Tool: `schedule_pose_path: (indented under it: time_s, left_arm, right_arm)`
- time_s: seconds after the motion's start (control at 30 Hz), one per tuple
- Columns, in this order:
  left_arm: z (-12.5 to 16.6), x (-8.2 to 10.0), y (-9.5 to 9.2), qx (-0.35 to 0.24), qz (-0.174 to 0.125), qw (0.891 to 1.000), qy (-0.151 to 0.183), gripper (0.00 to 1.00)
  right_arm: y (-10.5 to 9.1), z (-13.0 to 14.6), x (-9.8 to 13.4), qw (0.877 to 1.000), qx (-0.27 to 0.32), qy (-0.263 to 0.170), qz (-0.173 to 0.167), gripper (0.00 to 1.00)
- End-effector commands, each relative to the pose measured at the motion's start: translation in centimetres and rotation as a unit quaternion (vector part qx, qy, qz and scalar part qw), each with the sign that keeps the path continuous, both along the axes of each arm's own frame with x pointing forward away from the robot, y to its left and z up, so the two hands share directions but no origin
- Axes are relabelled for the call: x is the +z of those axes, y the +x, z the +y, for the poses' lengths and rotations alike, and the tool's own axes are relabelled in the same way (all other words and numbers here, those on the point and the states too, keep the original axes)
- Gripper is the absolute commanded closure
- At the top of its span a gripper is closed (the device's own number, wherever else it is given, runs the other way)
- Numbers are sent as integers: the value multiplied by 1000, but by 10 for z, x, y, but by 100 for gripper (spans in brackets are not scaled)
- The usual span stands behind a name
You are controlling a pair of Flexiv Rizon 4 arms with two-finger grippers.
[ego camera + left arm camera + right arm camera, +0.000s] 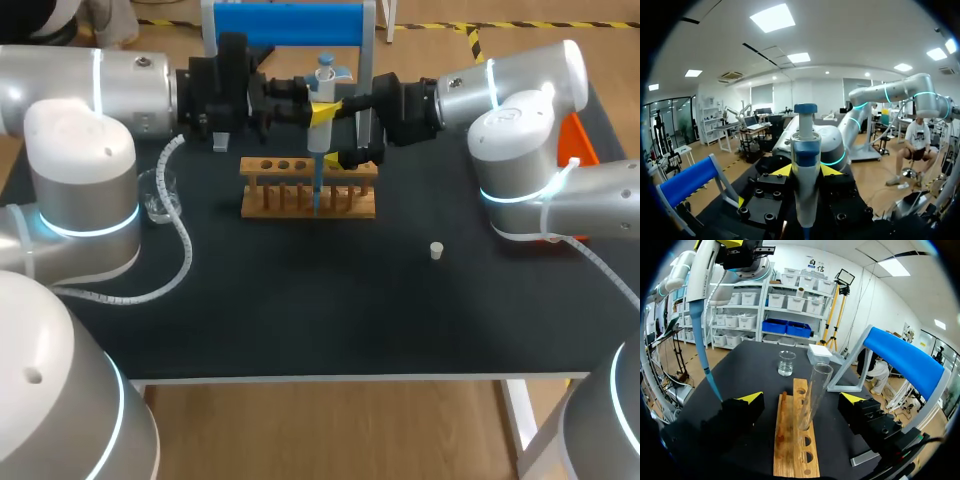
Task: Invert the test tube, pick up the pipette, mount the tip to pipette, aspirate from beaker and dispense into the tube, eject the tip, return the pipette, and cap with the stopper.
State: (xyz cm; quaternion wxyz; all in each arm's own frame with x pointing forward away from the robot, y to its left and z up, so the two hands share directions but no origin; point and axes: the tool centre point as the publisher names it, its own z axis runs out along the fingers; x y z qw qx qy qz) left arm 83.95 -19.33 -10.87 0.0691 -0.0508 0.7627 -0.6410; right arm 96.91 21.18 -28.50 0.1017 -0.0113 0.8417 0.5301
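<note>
Step in hand: judged to be the approach to dispensing. The pipette (805,150) hangs upright above the wooden rack (306,203).
Left jaws: the left gripper (807,171) is clenched on the pipette's body, with a yellow tip on either side.
Right jaws: the right gripper (801,400) is released. Its fingers are spread wide to either side of the test tube (813,396) and touch neither side.
Task's things: the tube stands mouth up in the rack. The beaker (160,195) is well apart, by the left arm. The stopper (436,250) lies on the worktop (330,310).
Next move: likely needs the pipette's blue point brought over the tube's mouth and lowered straight.
Right wrist view only: the point sits beside the tube, not above it.
Head view only: the stopper.
Left wrist view: shows the grip, not the tube.
</note>
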Motion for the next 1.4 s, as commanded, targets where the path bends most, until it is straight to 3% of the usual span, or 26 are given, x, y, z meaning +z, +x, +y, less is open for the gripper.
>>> schedule_pose_path:
  time_s: [0.03, 0.43, 0.67, 0.9, 1.03, 1.1, 1.4]
  left_arm:
    - [0, -1, 0, 1, -1, 1000, -2, 100]
    - [0, -1, 0, 1, -1, 1000, -2, 100]
    - [0, -1, 0, 1, -1, 1000, -2, 100]
    - [0, -1, 0, 1, -1, 1000, -2, 100]
    - [0, -1, 0, 1, -1, 1000, -2, 100]
    - [0, -1, 0, 1, -1, 1000, -2, 100]
    - [0, -1, 0, 1, -1, 1000, -2, 100]
  right_arm:
    - [-3, -17, 6, 1000, -5, 6, -1, 0]
    - [-41, -90, 31, 999, -12, 44, 1, 0]
    - [-76, -117, 57, 994, 4, 103, 18, 0]
    - [-112, -124, 84, 989, 45, 139, 13, 0]
    - [-123, -120, 96, 986, 61, 156, 15, 0]
    - [-126, -117, 102, 982, 70, 171, 34, 0]
    - [-143, -98, 120, 978, 83, 182, 59, 0]
